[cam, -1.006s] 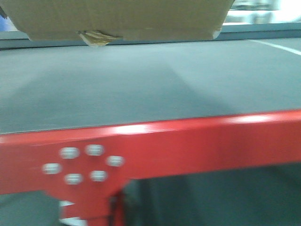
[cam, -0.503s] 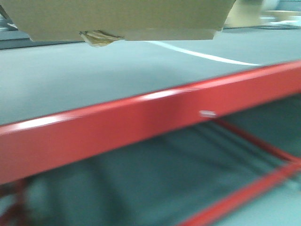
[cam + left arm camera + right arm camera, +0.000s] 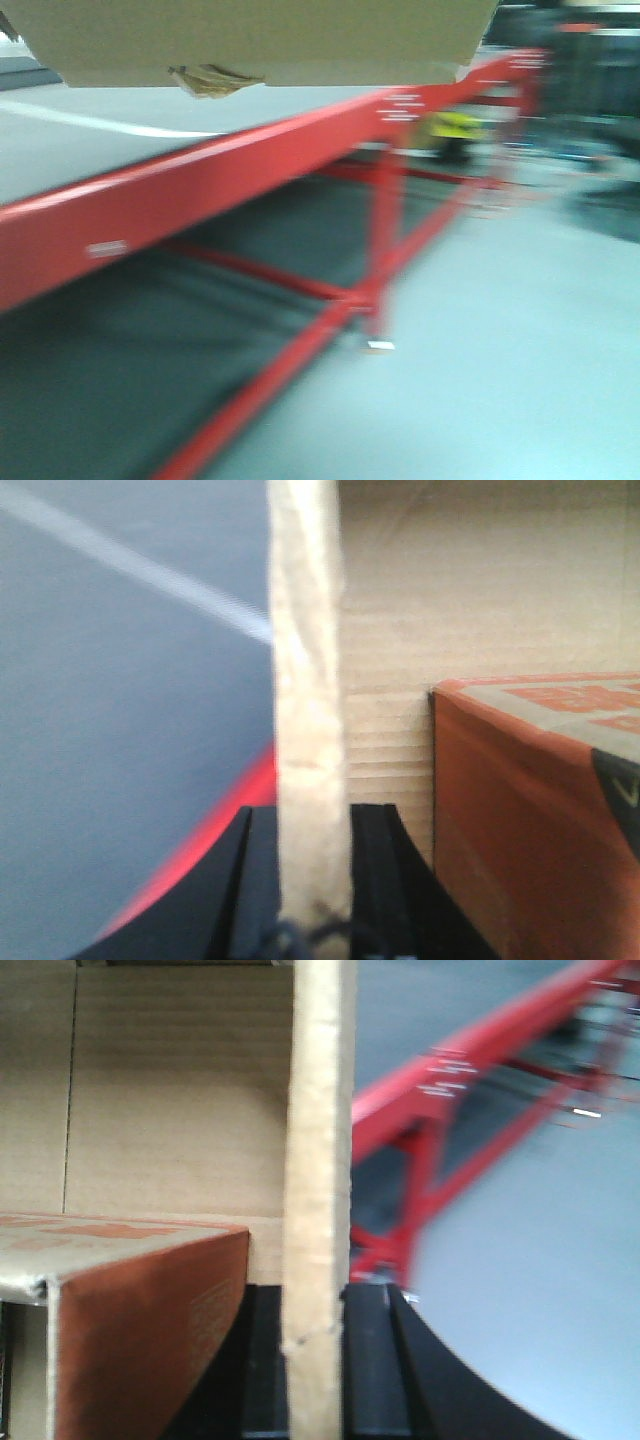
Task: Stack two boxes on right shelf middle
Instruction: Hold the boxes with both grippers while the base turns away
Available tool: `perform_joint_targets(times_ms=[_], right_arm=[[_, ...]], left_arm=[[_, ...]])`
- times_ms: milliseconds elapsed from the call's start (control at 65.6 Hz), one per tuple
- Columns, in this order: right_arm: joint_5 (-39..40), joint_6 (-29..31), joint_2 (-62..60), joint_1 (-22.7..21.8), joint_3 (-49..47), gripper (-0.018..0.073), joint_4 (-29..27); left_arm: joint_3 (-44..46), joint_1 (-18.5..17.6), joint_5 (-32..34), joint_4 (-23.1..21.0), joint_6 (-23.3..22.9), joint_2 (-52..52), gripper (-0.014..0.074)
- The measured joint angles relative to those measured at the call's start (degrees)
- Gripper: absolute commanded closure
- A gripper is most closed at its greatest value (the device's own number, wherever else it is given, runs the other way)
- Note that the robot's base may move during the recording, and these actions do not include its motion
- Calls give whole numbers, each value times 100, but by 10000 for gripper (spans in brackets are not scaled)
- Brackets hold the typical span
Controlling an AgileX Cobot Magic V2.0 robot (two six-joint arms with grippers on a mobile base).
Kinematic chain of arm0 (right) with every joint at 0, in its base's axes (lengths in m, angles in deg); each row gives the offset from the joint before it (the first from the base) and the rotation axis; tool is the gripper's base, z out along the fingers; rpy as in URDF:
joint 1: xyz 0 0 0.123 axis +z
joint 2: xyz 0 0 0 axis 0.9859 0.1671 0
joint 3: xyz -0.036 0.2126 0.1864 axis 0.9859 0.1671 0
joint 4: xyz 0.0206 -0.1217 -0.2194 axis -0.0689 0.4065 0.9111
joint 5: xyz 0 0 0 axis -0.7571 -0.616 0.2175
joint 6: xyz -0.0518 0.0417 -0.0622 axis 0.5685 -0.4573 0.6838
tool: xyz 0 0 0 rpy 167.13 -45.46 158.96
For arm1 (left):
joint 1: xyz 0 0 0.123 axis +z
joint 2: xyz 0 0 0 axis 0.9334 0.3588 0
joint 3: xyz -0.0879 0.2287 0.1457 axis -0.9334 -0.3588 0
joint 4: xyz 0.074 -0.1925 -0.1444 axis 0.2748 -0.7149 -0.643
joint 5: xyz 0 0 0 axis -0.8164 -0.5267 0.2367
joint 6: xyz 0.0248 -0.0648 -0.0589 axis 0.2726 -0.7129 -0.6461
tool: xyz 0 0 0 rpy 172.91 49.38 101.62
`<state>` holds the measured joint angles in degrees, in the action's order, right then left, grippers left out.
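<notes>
**A:** Your box (image 3: 260,40) hangs in the air between your hands, with a wad of tape (image 3: 210,80) dangling from its bottom edge. Your left gripper (image 3: 305,880) is clamped on the left wall, one finger inside and one outside. Your right gripper (image 3: 315,1360) pinches the right wall the same way.

**B:** Mind what's inside, too. An orange carton (image 3: 530,810) sits just inboard of your left fingers, and an orange face shows beside the right ones as well.

**A:** So you're carrying a loaded box by two thin cardboard edges. I'd judge a wall could buckle or slip out if your hands tilt unevenly or drift apart.

**B:** The red rack (image 3: 250,170) also runs below and ahead of your hands, nearer the left one. A wide swing could clip its beam.

**A:** The front view is smeared, and no silver-railed shelf shows anywhere. You can't line up the placement yet.
</notes>
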<state>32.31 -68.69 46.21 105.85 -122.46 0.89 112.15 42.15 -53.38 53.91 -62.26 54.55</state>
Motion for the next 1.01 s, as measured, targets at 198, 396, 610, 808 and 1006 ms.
perform_joint_targets(times_ms=[198,396,610,808,1006], right_arm=[[0,0,0,0,0,712,10],[0,0,0,0,0,712,10],[-33,0,0,0,0,712,10],[-33,0,0,0,0,712,10],[-33,0,0,0,0,712,10]], left_arm=[[0,0,0,0,0,0,707],[0,0,11,0,0,0,707],[0,0,22,0,0,0,707],[0,0,22,0,0,0,707],[0,0,22,0,0,0,707]])
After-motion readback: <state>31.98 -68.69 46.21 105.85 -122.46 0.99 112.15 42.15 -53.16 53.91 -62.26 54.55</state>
